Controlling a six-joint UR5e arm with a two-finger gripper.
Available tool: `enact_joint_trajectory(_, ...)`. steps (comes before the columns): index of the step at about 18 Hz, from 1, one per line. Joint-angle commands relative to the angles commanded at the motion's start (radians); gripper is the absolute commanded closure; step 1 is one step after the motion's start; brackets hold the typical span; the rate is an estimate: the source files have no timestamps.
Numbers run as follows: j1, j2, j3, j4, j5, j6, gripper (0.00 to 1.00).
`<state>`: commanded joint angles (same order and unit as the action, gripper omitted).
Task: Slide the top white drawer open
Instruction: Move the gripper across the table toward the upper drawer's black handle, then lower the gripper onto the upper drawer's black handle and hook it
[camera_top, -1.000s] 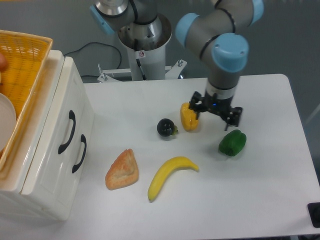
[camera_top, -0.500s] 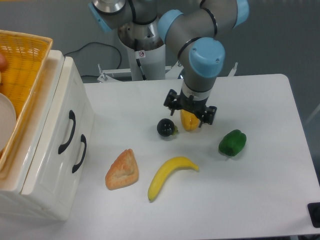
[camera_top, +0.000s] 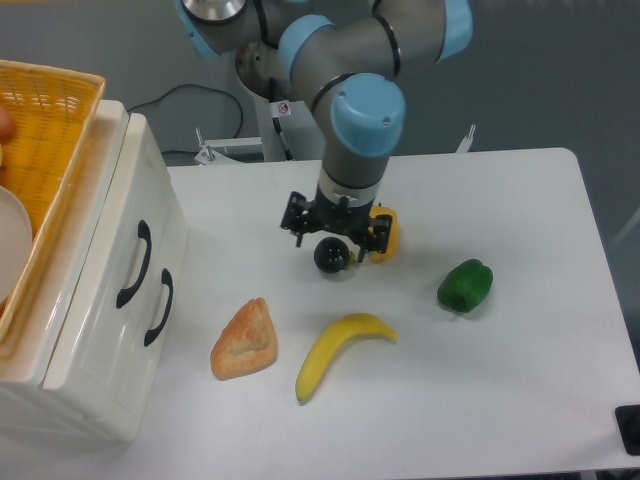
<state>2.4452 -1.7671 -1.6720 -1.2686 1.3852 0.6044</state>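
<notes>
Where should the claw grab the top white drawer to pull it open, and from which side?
Probably by the curved black handle on the top white drawer. It bows out from the front panel, leaving a gap for a finger behind it. Come in from the table side, facing the drawer front, since that face points toward the claw, then pull straight away from the cabinet.

Gripper (camera_top: 334, 231) above table near black fruit (camera_top: 331, 256), top white drawer (camera_top: 120, 250) shut (handle untouched), banana (camera_top: 340, 349) nearby

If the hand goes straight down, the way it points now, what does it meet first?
Most likely the table near the banana, in front of the small round black fruit; the yellow bell pepper sits beside it. Depth is unclear from this single view.
</notes>
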Motion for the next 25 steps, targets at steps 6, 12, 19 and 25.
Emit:
enact_joint_trajectory(6, -0.054, 0.006, 0.005, 0.008, -0.012, -0.041, 0.0)
enact_joint_trajectory(12, -0.095, 0.023, -0.008, -0.029, -0.083, -0.066, 0.0)
enact_joint_trajectory(19, -0.13, 0.029, -0.008, -0.029, -0.123, -0.127, 0.0)
enact_joint_trajectory(25, -0.147, 0.018, 0.023, -0.024, -0.181, -0.155, 0.0)
